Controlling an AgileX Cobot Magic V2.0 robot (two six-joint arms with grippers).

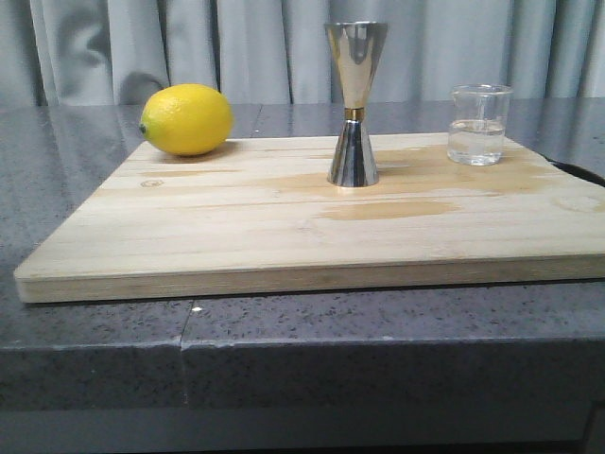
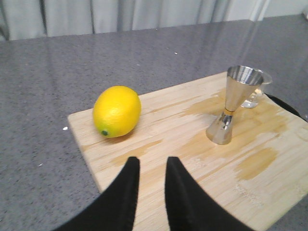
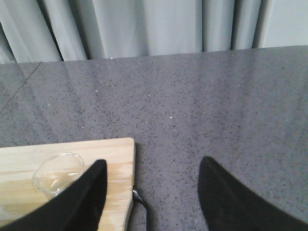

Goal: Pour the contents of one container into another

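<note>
Front view showed a wooden cutting board (image 1: 284, 236) lying on the grey speckled desk (image 1: 85, 151), with a pale curtain (image 1: 189, 47) behind it. Taking the steel jigger (image 1: 354, 104) as the landmark, it stood upright near the middle of the board, hourglass-shaped, with a thin gold band at its waist. A yellow lemon (image 1: 187, 119) lay well to the left of the jigger, near the board's far edge. The small clear glass beaker (image 1: 479, 124) stood upright to the right of the jigger, well apart from it and also near the far edge; clear liquid filled its lower part. Darker damp-looking patches marked the wood around the jigger's foot and just in front of it. No arm appeared in this view. From the left wrist view, the left pincer (image 2: 151, 168) hovered above the near part of the board, its black fingers (image 2: 126, 192) parted by a narrow gap and holding nothing; the lemon (image 2: 117, 111) and the jigger (image 2: 233, 103) lay beyond it, and the beaker (image 2: 256, 94) showed partly behind the jigger. From the right wrist view, the right pincer (image 3: 151, 171) hung released with its fingers (image 3: 226, 197) spread wide, above the desk just off the board's corner (image 3: 115, 163), with the beaker (image 3: 57, 173) close beside one finger but not between them.
</note>
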